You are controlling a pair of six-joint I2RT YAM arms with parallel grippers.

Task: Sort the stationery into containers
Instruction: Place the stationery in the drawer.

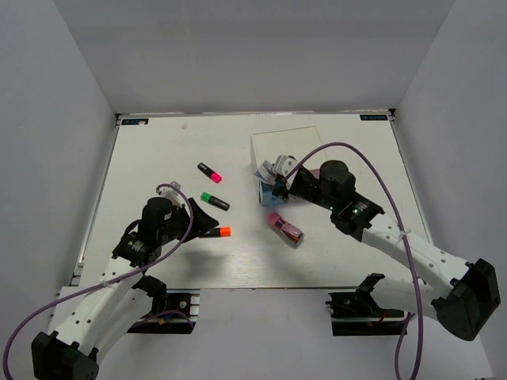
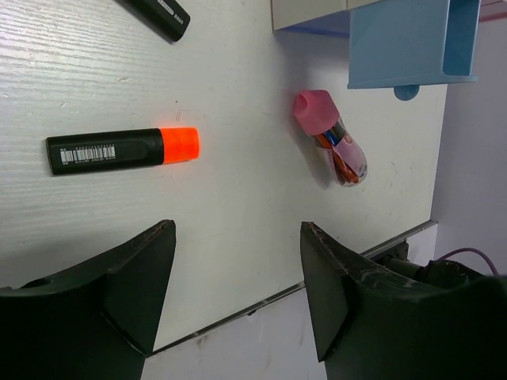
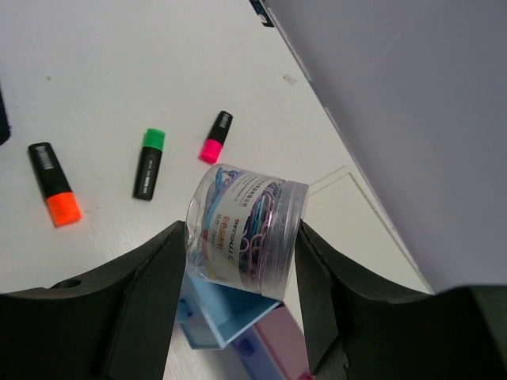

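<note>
Closest to me, the left jaws hang wide apart over the white counter (image 1: 158,261) with nothing between them. Just beyond their tips lies the orange-capped highlighter (image 2: 123,149), flat on its side and touching neither finger. Off to the right of it, the pink-capped clear bottle of coloured sticks lies alone on the counter, near the front of the box. A little further back lies the green-capped highlighter (image 1: 214,201), apart from the others. Level with it on the right, the right jaws are clamped on a clear tub of paper clips (image 3: 242,229), one finger pressing each side of it. The tub is held above the light-blue drawer (image 3: 214,317), which is pulled out beside the pink front (image 3: 273,344). I cannot tell whether the tub touches the drawer. Further back on the left lies the pink-capped highlighter (image 1: 210,172). Furthest right stands the white-topped box (image 1: 285,141).
</note>
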